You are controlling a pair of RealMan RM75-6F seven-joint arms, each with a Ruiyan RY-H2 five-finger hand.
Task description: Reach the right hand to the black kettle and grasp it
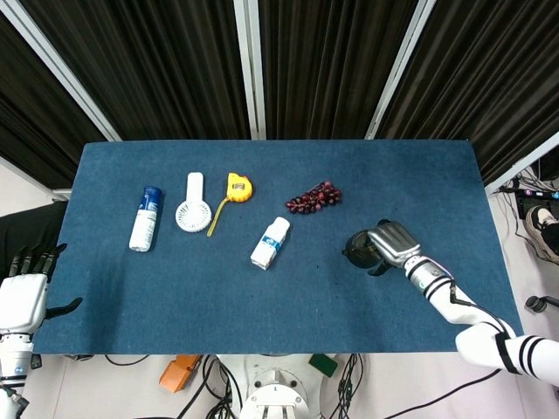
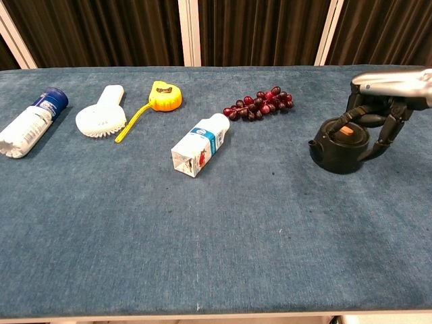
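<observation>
The black kettle point(image 1: 357, 250) point(image 2: 339, 146) stands upright on the blue table point(image 1: 262, 297) at the right, its spout pointing left and an orange spot on its lid. My right hand point(image 1: 392, 243) point(image 2: 382, 101) comes in from the right and closes over the kettle's top and right side. Its fingers point(image 2: 360, 112) curl around the handle and the thumb presses the kettle's right wall. My left hand point(image 1: 24, 295) hangs off the table's front left corner, fingers spread and holding nothing; the chest view does not show it.
Left of the kettle lie a bunch of dark red grapes point(image 2: 258, 102), a small milk carton point(image 2: 198, 146), a yellow tape measure point(image 2: 165, 96), a white hand fan point(image 2: 103, 115) and a blue-capped bottle point(image 2: 30, 123). The table's right edge is near my right forearm.
</observation>
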